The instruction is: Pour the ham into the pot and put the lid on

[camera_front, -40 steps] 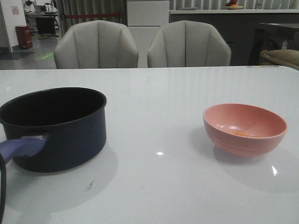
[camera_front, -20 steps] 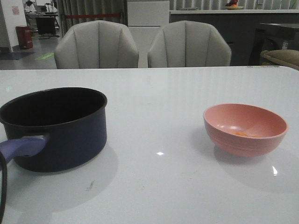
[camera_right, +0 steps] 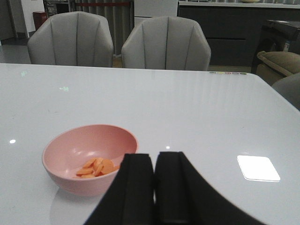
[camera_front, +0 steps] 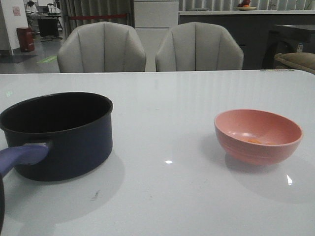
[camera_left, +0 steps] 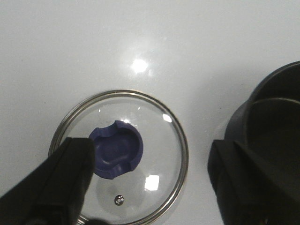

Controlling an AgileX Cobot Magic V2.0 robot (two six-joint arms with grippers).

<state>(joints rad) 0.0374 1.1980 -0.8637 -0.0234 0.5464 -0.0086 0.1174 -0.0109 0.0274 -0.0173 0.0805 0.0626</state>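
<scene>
Pot and bowl are sitting well apart on the white table, with both arms hanging back from them.

The pot (camera_front: 59, 135) is standing upright on the left of the table (camera_front: 167, 196), its handle (camera_front: 22, 156) pointing toward the robot, and its black inside is showing nothing in it. The ham (camera_right: 96, 167) is lying in the bottom of the pink bowl (camera_front: 258, 136) on the right. The lid (camera_left: 119, 157) is lying flat on the table just beside the pot, knob (camera_left: 116, 151) facing up. The left gripper (camera_left: 154, 183) is hovering above the lid with its jaws standing wide apart, one finger overlapping the lid's edge in the wrist view. The right gripper (camera_right: 154, 180) is hanging near the bowl with its jaws pressed together, holding nothing.
</scene>
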